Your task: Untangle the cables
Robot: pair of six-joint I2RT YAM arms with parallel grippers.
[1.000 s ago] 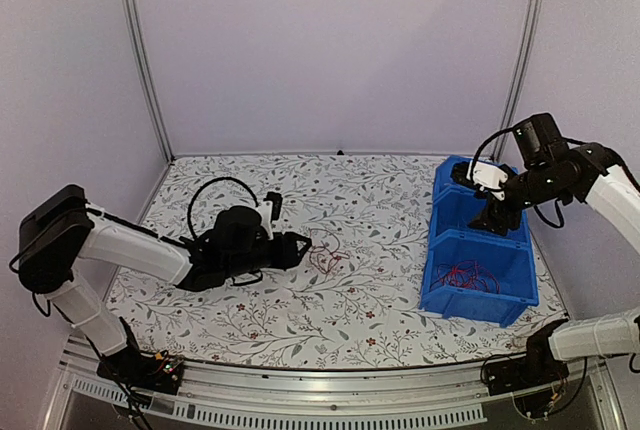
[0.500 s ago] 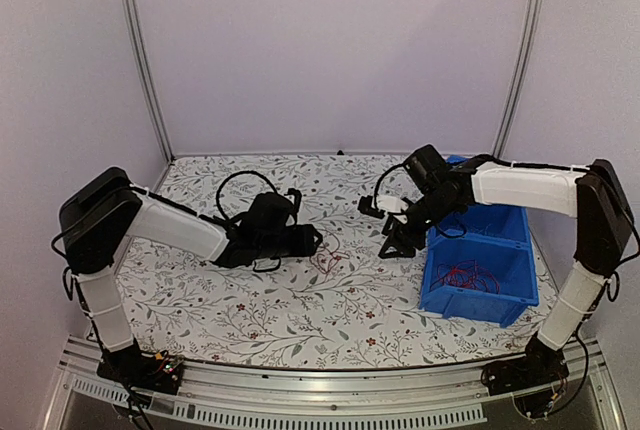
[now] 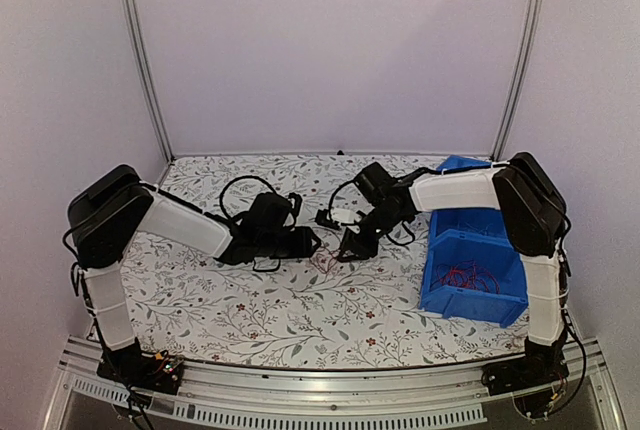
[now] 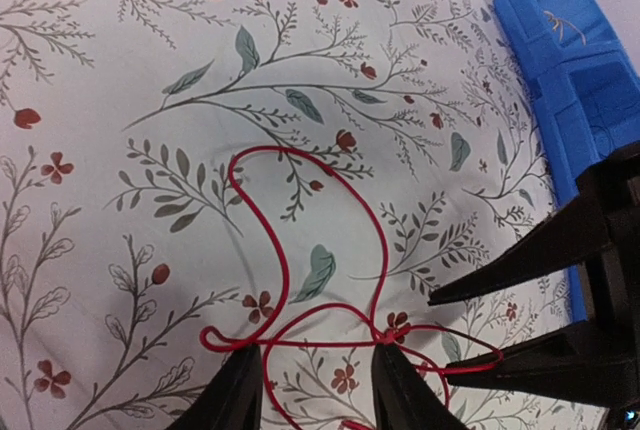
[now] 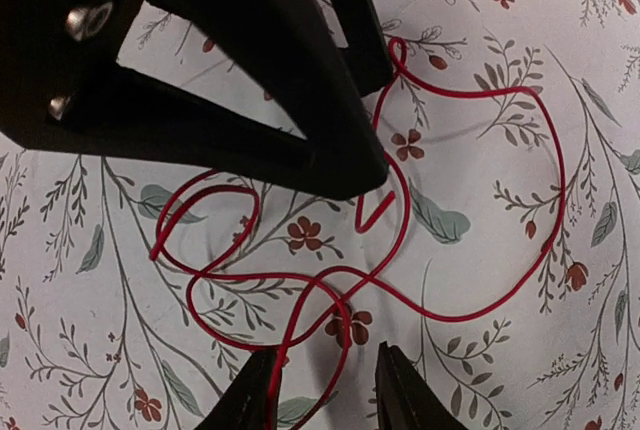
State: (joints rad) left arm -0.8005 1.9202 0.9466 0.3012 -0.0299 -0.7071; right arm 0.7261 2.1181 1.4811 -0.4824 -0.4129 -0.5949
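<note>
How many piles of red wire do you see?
2. One red tangle lies on the table; a second tangle sits in the blue bin's near compartment. The far compartment is partly hidden.

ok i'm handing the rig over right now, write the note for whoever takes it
Left gripper: open, fingers astride a strand of the red wire tangle on the floral table.
Right gripper: open, astride another strand of the same tangle, facing the left one.
More red wires lie in the near compartment of the blue bin.
Done: both arms are placed at the tangle.
Left: grip and pull apart. The tangle is not yet undone, and nothing is clamped.
</note>
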